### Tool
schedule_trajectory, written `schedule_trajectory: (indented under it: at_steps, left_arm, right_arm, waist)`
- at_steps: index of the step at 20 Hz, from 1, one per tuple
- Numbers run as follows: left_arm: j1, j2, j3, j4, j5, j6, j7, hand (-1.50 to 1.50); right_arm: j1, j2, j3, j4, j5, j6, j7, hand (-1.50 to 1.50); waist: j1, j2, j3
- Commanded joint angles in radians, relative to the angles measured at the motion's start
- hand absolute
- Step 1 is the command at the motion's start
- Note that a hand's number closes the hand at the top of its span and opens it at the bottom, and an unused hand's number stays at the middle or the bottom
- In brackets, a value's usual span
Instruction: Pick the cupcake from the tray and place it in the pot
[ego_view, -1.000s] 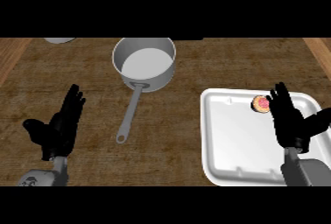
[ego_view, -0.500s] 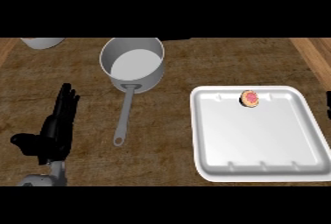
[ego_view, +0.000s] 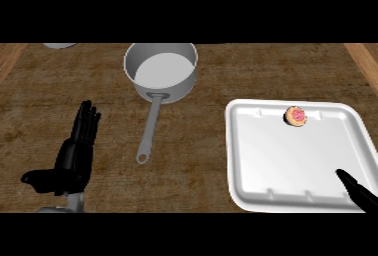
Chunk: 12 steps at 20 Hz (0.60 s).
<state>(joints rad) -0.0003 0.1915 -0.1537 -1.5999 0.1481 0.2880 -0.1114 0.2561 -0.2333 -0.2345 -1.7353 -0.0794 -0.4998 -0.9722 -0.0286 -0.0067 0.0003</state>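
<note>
Right hand (ego_view: 358, 192) sits low at the tray's (ego_view: 255, 150) near corner, only straight fingers showing, holding nothing — cupcake (ego_view: 296, 115) is at the far edge. Best reach straight across, close around it, then lift to the pot (ego_view: 161, 70). Left hand (ego_view: 74, 152) rests open.

**What you can't see**

Your right hand (ego_view: 357, 192) is mostly cut off at the lower right corner; only a dark tip shows over the tray (ego_view: 251, 150), so its pose is unreadable. A grey object (ego_view: 59, 45) at the top left is clipped by the edge. The cupcake (ego_view: 296, 115) is too small for detail.
</note>
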Motion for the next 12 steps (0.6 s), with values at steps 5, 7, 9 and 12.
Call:
schedule_trajectory:
  at_steps: [5,7,9,12]
  left_arm:
    - [0.000,-0.007,-0.022,-0.015,-0.016,-0.017,-0.012,0.00]
    - [-0.044,-0.014,-0.001,0.031,0.000,-0.023,-0.010,0.00]
    - [-0.026,-0.016,-0.038,-0.001,-0.025,-0.019,0.007,0.00]
    - [-0.037,-0.024,-0.021,0.033,-0.015,-0.026,-0.014,0.00]
  right_arm:
    - [0.231,-0.027,0.133,-0.067,0.369,-0.125,0.255,-1.50]
    - [0.252,-0.073,0.131,-0.046,0.437,-0.105,0.381,-1.50]
    - [0.254,-0.095,0.160,-0.068,0.548,-0.103,0.531,-1.50]
    - [0.263,-0.115,0.202,-0.147,0.678,-0.039,0.738,-1.50]
  waist:
    - [0.033,0.013,-0.005]
    - [0.031,0.018,-0.006]
    - [0.048,0.019,-0.006]
    - [0.039,0.015,-0.006]
